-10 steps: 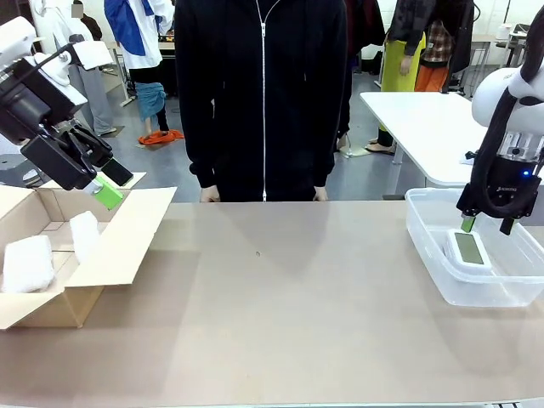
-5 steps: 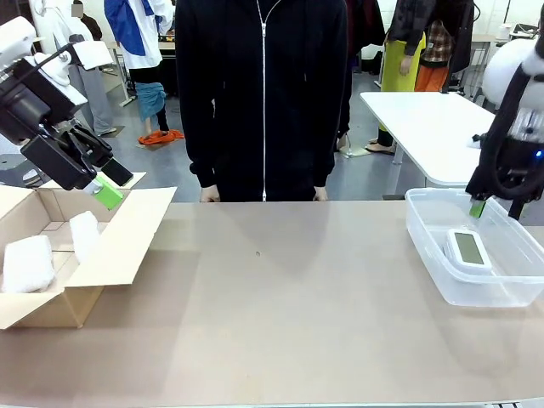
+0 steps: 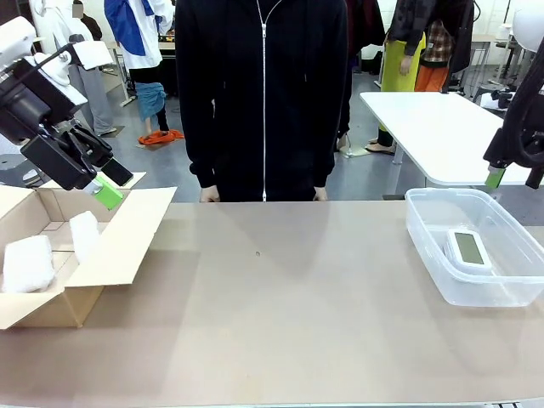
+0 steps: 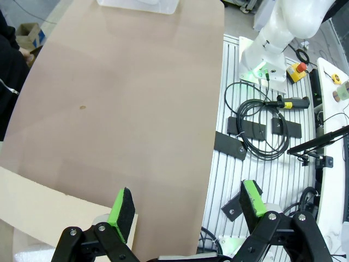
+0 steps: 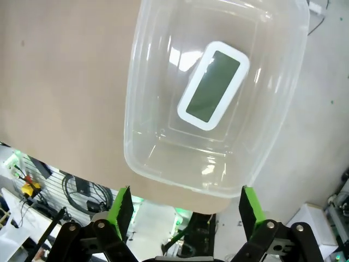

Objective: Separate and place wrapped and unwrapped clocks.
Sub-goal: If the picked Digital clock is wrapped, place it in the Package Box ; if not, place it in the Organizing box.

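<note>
A tan desk [image 3: 280, 314] carries an open cardboard box [image 3: 119, 246] at its left end and a clear plastic tub [image 3: 425, 234] at its right; a person in a black zip jacket [image 3: 263, 93] stands at the far edge, a white table [image 3: 425, 127] behind

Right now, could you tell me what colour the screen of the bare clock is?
Greenish-grey, framed in white; the clock shows best in the right wrist view.
</note>
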Action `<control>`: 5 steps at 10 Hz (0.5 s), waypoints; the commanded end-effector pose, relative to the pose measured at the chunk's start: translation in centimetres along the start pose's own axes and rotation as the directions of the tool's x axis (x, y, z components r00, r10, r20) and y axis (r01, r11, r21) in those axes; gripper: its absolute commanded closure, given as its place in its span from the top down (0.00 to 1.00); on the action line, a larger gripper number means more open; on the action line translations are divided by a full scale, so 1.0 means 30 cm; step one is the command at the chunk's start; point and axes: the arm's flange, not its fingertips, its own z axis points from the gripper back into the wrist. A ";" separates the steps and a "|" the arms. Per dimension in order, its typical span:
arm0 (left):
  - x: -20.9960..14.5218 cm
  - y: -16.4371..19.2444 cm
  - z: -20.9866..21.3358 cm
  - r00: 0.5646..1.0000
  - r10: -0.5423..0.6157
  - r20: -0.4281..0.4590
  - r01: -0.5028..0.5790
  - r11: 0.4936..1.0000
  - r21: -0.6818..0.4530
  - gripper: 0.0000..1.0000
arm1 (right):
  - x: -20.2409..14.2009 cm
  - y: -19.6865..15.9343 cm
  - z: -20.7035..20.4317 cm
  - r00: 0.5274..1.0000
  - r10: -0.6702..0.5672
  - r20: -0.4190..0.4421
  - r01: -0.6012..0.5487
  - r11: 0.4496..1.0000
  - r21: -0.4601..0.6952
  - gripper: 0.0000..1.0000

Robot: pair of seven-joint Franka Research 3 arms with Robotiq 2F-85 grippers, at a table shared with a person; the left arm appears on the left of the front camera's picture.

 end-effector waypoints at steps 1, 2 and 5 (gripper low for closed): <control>-0.006 0.000 0.001 1.000 -0.022 0.011 0.022 1.000 -0.012 1.00 | 0.030 0.011 -0.067 0.994 -0.105 0.015 0.106 0.993 -0.051 1.00; -0.006 0.000 0.001 1.000 -0.022 0.011 0.022 1.000 -0.012 1.00 | 0.000 0.000 0.000 1.000 0.000 0.000 0.000 1.000 0.000 1.00; -0.006 0.000 0.001 1.000 -0.022 0.011 0.022 1.000 -0.012 1.00 | 0.000 0.000 0.000 1.000 0.000 0.000 0.000 1.000 0.000 1.00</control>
